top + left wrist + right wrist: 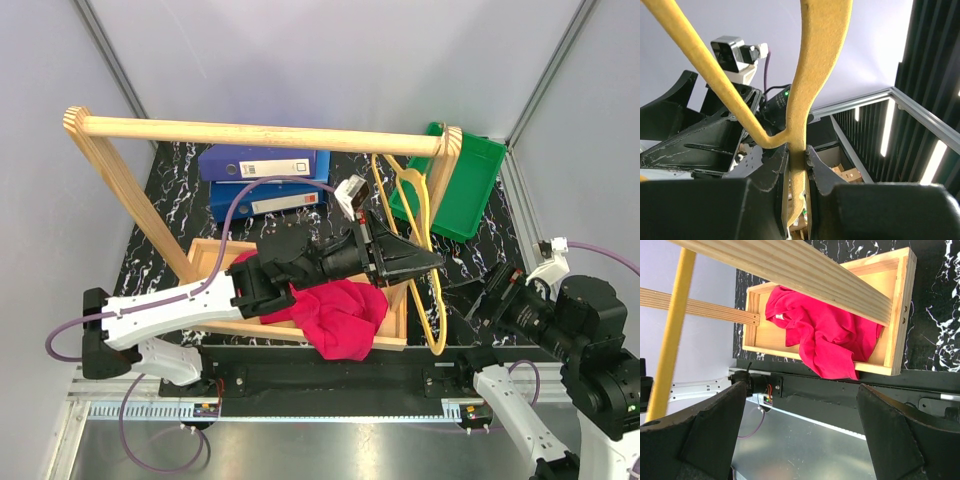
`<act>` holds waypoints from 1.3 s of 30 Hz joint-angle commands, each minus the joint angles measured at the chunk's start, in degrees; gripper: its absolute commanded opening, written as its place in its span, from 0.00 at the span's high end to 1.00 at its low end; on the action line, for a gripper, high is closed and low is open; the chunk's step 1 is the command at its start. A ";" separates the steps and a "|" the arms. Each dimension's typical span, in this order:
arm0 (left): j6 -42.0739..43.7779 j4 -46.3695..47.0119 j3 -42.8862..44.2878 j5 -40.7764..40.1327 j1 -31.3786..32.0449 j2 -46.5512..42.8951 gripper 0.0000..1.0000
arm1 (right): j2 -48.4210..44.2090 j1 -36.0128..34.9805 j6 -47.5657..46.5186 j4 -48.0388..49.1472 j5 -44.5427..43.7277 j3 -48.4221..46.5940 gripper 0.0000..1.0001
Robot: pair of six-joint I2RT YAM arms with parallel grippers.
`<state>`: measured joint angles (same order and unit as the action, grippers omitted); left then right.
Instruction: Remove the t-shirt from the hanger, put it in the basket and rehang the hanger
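The magenta-red t-shirt (340, 315) lies crumpled in the wooden tray (215, 250) and spills over its near edge; it also shows in the right wrist view (825, 340). The thin yellow hanger (436, 320) is bare and hangs upright right of the tray, below the rail's right end. My left gripper (425, 262) is shut on the hanger's stem (817, 60), jaws pressed on both sides (797, 155). My right gripper (801, 387) is open and empty, right of the hanger (670, 340) and looking across at the tray (897, 315).
The thick wooden rail frame (250, 130) spans the table above the tray. Two blue binders (265, 180) lie at the back. A green bin (465, 180) stands at the back right. The right arm's wrist (520, 300) is close to the hanger.
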<state>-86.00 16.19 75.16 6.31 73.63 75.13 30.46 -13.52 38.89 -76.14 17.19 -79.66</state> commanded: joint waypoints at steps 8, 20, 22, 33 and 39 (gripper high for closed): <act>-4.26 8.68 -4.22 3.45 0.38 0.37 1.00 | -0.92 -0.28 1.45 2.49 0.12 0.38 0.02; 1.52 4.93 -9.85 4.07 -0.06 -6.57 0.36 | -0.93 -0.37 1.80 2.75 0.74 1.52 0.02; 4.06 1.59 -10.29 3.72 -0.58 -9.64 0.28 | -0.84 -0.28 1.80 2.92 0.91 1.78 0.02; 16.20 -24.50 -12.93 2.32 -2.96 -25.55 0.03 | -0.31 -0.28 1.36 4.07 1.18 4.07 0.01; 19.99 -48.60 -15.46 -11.65 -4.10 -35.83 0.04 | 0.48 -0.28 1.71 4.68 -0.75 5.04 0.01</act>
<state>-70.24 -15.35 62.17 4.14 70.41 44.66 29.58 -13.52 40.40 -74.72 17.58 -75.11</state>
